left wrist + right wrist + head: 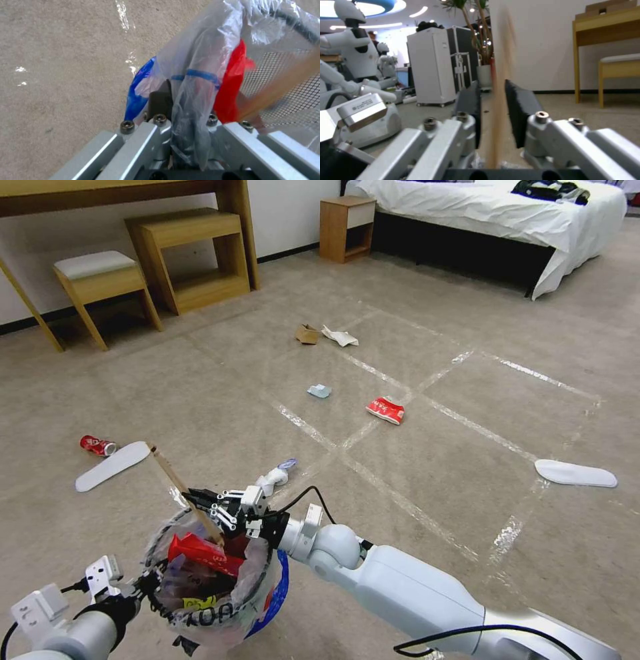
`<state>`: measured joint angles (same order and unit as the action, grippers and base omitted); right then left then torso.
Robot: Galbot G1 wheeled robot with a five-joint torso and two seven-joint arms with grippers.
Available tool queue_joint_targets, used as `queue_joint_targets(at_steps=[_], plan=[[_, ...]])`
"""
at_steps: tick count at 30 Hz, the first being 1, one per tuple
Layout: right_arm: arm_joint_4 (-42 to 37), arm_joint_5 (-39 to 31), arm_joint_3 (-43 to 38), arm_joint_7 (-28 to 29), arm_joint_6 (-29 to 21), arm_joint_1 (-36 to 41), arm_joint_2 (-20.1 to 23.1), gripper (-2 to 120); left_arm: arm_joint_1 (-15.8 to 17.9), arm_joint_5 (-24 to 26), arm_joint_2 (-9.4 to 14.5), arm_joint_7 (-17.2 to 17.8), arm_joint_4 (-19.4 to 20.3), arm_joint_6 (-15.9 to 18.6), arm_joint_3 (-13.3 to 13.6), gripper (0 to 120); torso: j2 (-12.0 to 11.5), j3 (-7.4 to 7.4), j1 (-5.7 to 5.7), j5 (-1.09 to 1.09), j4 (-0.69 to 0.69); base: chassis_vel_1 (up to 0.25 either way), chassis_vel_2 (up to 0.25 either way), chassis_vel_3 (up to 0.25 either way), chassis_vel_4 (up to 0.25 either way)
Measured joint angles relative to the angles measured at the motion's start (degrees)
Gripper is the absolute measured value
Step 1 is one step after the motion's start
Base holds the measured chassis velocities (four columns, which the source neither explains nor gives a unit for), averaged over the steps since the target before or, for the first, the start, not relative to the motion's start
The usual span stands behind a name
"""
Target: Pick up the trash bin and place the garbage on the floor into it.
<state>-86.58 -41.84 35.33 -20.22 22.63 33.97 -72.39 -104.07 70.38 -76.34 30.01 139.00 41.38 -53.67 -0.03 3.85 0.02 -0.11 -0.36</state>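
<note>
The trash bin (200, 580), lined with a clear bag, hangs at lower left with my left gripper (143, 583) shut on its rim and bag (200, 62). Red wrappers lie inside it. A thin wooden stick (177, 480) leans out of the bin, its lower end inside. My right gripper (197, 499) hovers over the bin's far rim, open, with the stick (501, 62) standing between its pads (520, 110), a gap showing beside it. Garbage on the floor: a red wrapper (385, 410), pale-blue paper (319, 391), white paper (340, 337), brown cardboard (307, 334), a red can (97, 445).
A small white bottle-like item (277, 473) lies just beyond the right gripper. White flat slippers lie at left (112, 465) and right (575, 473). Wooden stools (100, 280) and a desk stand at back left, a bed (507, 213) at back right. Tape lines (400, 500) cross the carpet.
</note>
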Motion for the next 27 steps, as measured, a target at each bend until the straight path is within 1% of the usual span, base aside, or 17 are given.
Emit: queue_joint_targets(at_steps=[2,3,5,6,7,9,10,11,12,13,14,16,17,20,27], plan=[[-0.09,0.09,0.53,1.06,0.33,-0.04,0.00,34,-0.01,0.01,-0.01,0.01,0.09,0.00,0.02,0,0.00,0.00,0.00,0.00,0.00,0.000,0.000,0.000,0.000],[-0.09,0.09,0.53,1.06,0.33,-0.04,0.00,34,-0.01,0.01,-0.01,0.01,0.09,0.00,0.02,0,0.00,0.00,0.00,0.00,0.00,0.000,0.000,0.000,0.000],[-0.15,0.18,0.98,1.82,0.38,-0.32,-0.07,44,-0.01,0.09,-0.01,0.00,0.21,0.00,0.02,0,0.00,0.00,0.00,0.00,0.00,0.000,0.000,0.000,0.000],[-0.15,0.18,0.98,1.82,0.38,-0.32,-0.07,44,-0.01,0.09,-0.01,0.00,0.21,0.00,0.02,0,0.00,0.00,0.00,0.00,0.00,0.000,0.000,0.000,0.000],[-0.16,0.18,1.15,2.05,0.39,-0.49,-0.08,51,-0.02,0.20,0.02,0.01,0.25,0.00,-0.06,0,0.00,0.00,0.00,0.00,0.00,0.000,0.000,0.000,0.000],[-0.16,0.19,1.26,2.09,0.32,-0.77,-0.10,61,-0.06,0.41,0.12,0.01,0.34,0.00,-0.25,0,0.00,0.00,0.00,0.00,0.00,0.000,0.000,0.000,0.000],[-0.16,0.19,1.26,2.09,0.32,-0.77,-0.10,61,-0.06,0.41,0.12,0.01,0.34,0.00,-0.25,0,0.00,0.00,0.00,0.00,0.00,0.000,0.000,0.000,0.000],[-0.14,0.19,1.36,2.11,0.21,-0.92,-0.09,68,-0.08,0.54,0.17,0.02,0.38,0.00,-0.36,0,0.00,0.00,0.00,0.00,0.00,0.000,0.000,0.000,0.000],[-0.10,0.19,1.42,2.14,0.18,-1.01,-0.09,71,-0.08,0.61,0.18,0.04,0.40,0.00,-0.41,0,0.00,0.00,0.00,0.00,0.00,0.000,0.000,0.000,0.000],[-0.10,0.19,1.42,2.14,0.18,-1.01,-0.09,71,-0.08,0.61,0.18,0.04,0.40,0.00,-0.41,0,0.00,0.00,0.00,0.00,0.00,0.000,0.000,0.000,0.000],[-0.03,0.20,1.47,2.18,0.18,-1.11,-0.09,74,-0.08,0.66,0.19,0.04,0.42,0.00,-0.45,0,0.00,0.00,0.00,0.00,0.00,0.000,0.000,0.000,0.000],[0.06,0.22,1.54,2.36,0.15,-1.28,-0.12,86,-0.03,0.69,0.20,0.06,0.43,0.00,-0.47,0,0.00,0.00,0.00,0.00,0.00,0.000,0.000,0.000,0.000],[0.06,0.22,1.54,2.36,0.15,-1.28,-0.12,86,-0.03,0.69,0.20,0.06,0.43,0.00,-0.47,0,0.00,0.00,0.00,0.00,0.00,0.000,0.000,0.000,0.000],[0.08,0.25,1.56,2.58,0.15,-1.44,-0.02,98,0.07,0.69,0.12,0.07,0.39,-0.01,-0.42,0,0.00,0.00,0.00,0.00,0.00,0.000,0.000,0.000,0.000],[-0.37,0.46,0.18,3.12,0.23,-1.68,0.34,100,0.62,0.73,0.09,0.11,-0.21,-0.03,-0.36,0,0.00,0.00,0.00,0.00,0.00,0.000,0.000,0.000,0.000]])
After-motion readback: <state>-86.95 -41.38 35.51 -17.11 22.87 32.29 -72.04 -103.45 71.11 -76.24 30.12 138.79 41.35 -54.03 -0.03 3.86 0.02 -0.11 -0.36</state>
